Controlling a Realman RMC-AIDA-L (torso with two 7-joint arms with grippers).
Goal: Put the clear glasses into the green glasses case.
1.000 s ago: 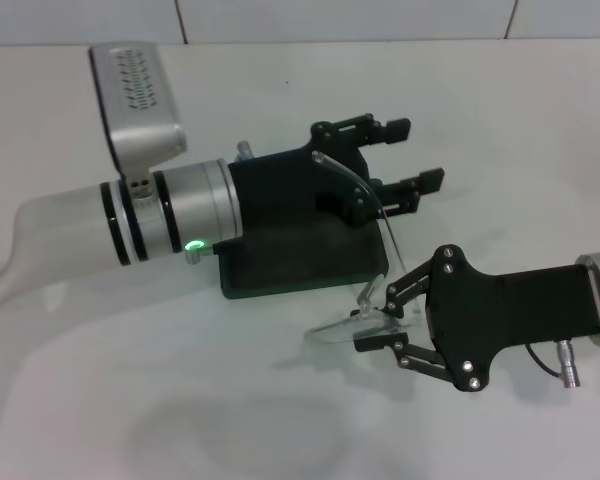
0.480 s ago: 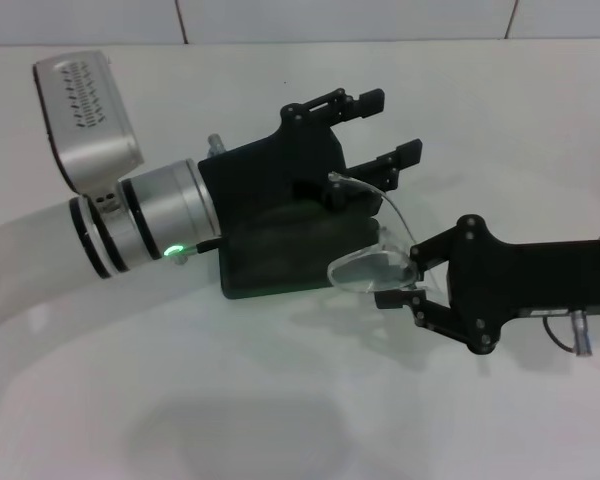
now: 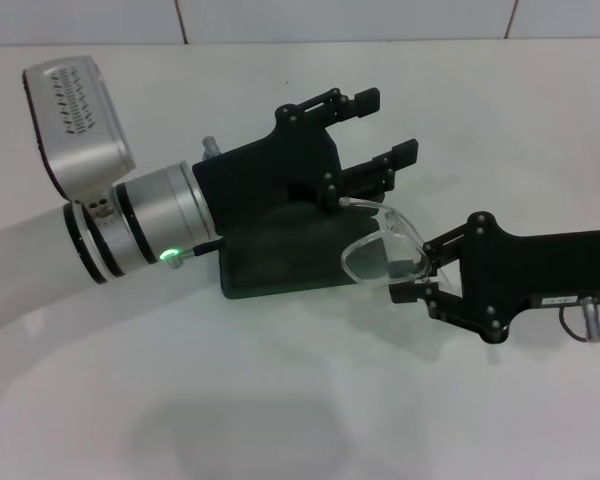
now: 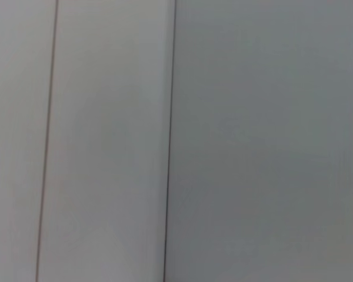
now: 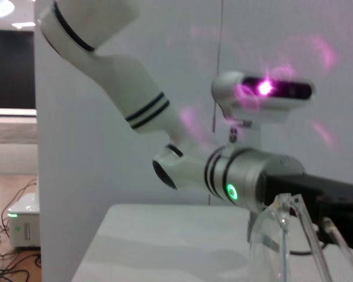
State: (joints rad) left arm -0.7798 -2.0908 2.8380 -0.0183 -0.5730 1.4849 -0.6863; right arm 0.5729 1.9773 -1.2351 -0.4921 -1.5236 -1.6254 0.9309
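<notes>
The green glasses case (image 3: pixel 280 268) lies on the white table, its far part covered by my left arm. My left gripper (image 3: pixel 385 128) hovers over the case's far side, open, with nothing between its fingers. My right gripper (image 3: pixel 413 270) is shut on the clear glasses (image 3: pixel 378 255) and holds them lifted at the case's right end. One thin arm of the glasses reaches toward the left gripper. In the right wrist view the clear glasses (image 5: pixel 288 235) show close up, with the left arm (image 5: pixel 235 176) behind them. The left wrist view shows only pale wall panels.
The white table (image 3: pixel 280 420) spreads around the case, and a tiled wall (image 3: pixel 340 18) bounds its far edge. The left arm's silver wrist (image 3: pixel 140 225) lies to the left of the case.
My right gripper has carried the glasses across to the case's right end. The left arm has shifted slightly left and back.
</notes>
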